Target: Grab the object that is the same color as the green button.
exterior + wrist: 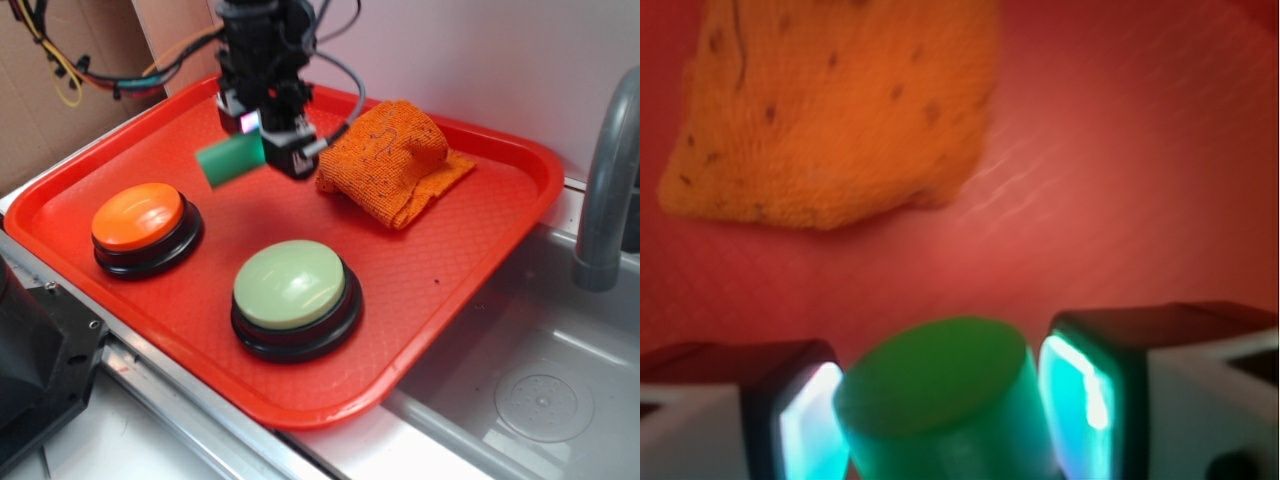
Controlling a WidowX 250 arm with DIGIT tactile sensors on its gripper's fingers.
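Tool (945,420) clamped on small smooth green cylinder (231,160), lifted over red plastic tray (470,260) far edge | rigid, light, likely slippery | grip near one end.

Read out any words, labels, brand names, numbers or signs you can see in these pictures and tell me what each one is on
There is none to read in either view.
The green button and orange button: plain domes, no print.
The green cylinder held in the pincer: no marking.
The orange cloth: only dark specks, no lettering.
The red tray: a textured surface, no label.
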